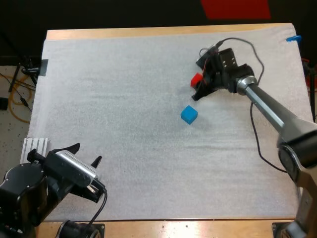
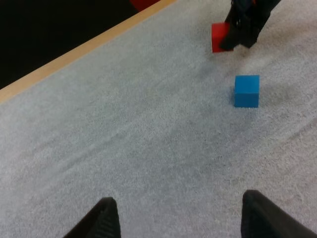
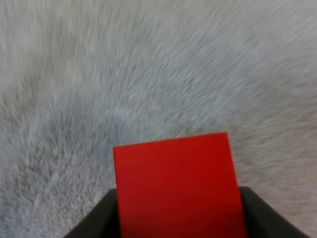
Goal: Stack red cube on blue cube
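My right gripper (image 1: 199,85) is shut on the red cube (image 1: 196,79), holding it just above the white mat at the far right of centre. In the right wrist view the red cube (image 3: 176,186) sits pressed between the two black fingers (image 3: 96,223), with mat beneath. The blue cube (image 1: 188,114) rests on the mat a little nearer than the red one, apart from it. From the left wrist view the blue cube (image 2: 246,90) lies ahead, with the red cube (image 2: 220,37) beyond it in the other arm's gripper. My left gripper (image 1: 85,154) is open at the mat's near left, holding nothing.
The white mat (image 1: 124,99) covers most of the wooden table (image 1: 148,32). A small white ribbed block (image 1: 34,148) lies at the mat's left edge beside my left arm.
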Controlling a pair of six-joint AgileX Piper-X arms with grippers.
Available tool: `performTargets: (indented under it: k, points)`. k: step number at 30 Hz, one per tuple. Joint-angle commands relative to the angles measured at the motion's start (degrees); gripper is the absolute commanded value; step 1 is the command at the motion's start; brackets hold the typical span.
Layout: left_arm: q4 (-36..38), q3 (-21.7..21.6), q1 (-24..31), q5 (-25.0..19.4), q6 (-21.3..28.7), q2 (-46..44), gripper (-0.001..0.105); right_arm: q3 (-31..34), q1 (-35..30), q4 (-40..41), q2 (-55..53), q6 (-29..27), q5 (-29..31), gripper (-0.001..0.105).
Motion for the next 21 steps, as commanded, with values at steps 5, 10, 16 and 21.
performTargets:
  k: [5,10,16,21]
  points:
    - [-0.8,-0.1,-0.1,0.1,-0.5,0.1,0.054,-0.6,0.0,3.8,-9.1,5.6,1.4,0.035]
    - [-0.9,-0.1,-0.1,0.1,-0.5,0.1,0.054,-0.6,0.0,5.5,-16.8,12.2,1.6,0.035]
    - [-0.9,-0.1,-0.1,0.1,-0.5,0.1,0.054,-0.5,2.2,10.2,-21.8,12.5,2.0,0.035]
    - [-0.9,-0.1,-0.1,0.1,-0.5,0.1,0.054,-0.4,6.1,13.8,-22.5,13.0,5.9,0.035]
